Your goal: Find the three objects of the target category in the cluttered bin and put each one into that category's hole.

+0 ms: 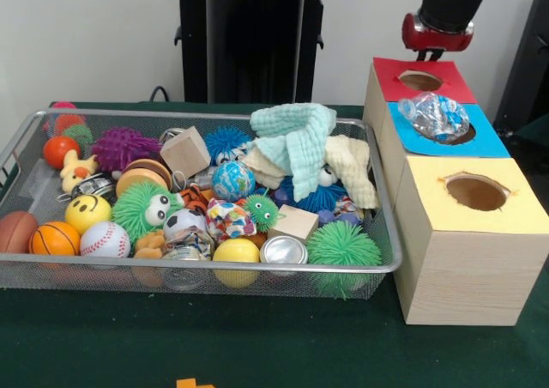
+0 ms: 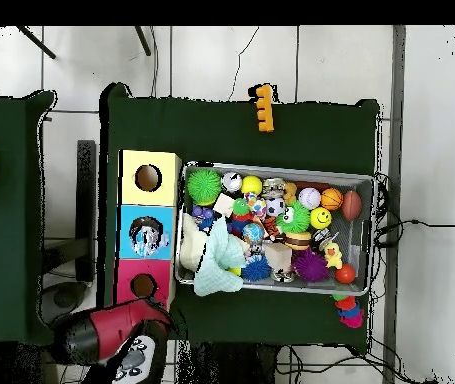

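Note:
A crumpled clear plastic bottle (image 1: 436, 116) lies on the blue-topped hole (image 1: 467, 136) of the wooden box (image 1: 463, 268), sticking out of it; the overhead view shows the bottle (image 2: 147, 237) there too. The red-topped hole (image 1: 420, 81) and the yellow-topped hole (image 1: 477, 192) are open. My gripper (image 1: 436, 51) hangs just behind the red section, above the box's far end and apart from the bottle. The wire bin (image 1: 171, 268) holds several balls, wooden blocks, cloths and a silver can (image 1: 284, 250). In the overhead view the red arm (image 2: 111, 330) ends by the red section (image 2: 144, 286).
A mint cloth (image 1: 296, 135) is heaped over the bin's right end, beside the box. An orange toy (image 2: 262, 108) lies on the green table cover outside the bin. Small red and blue pieces (image 2: 348, 310) sit past the bin's corner.

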You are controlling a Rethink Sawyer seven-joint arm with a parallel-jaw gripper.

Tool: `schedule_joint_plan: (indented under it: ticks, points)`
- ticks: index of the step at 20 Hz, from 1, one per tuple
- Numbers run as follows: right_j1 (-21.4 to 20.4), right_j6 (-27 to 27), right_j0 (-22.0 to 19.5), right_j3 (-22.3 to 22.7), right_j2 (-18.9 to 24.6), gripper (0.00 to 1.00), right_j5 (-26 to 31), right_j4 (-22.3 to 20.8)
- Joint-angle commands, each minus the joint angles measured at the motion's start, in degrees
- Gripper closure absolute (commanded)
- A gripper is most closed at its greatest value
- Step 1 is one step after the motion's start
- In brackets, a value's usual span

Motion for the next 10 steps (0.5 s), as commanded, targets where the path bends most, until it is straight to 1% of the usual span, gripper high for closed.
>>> schedule_joint_plan:
  ticks: [1,4,7,10]
  points:
    - [3.24,10.83,0.15,-10.88,0.65,1.0,-1.28,4.18]
    - [2.44,11.23,0.55,-10.31,0.83,1.0,-0.75,5.18]
    - [-0.65,11.27,0.82,-7.14,0.74,1.0,-0.18,5.57]
    - [-4.16,10.65,1.12,-6.11,0.01,1.0,4.18,5.6]
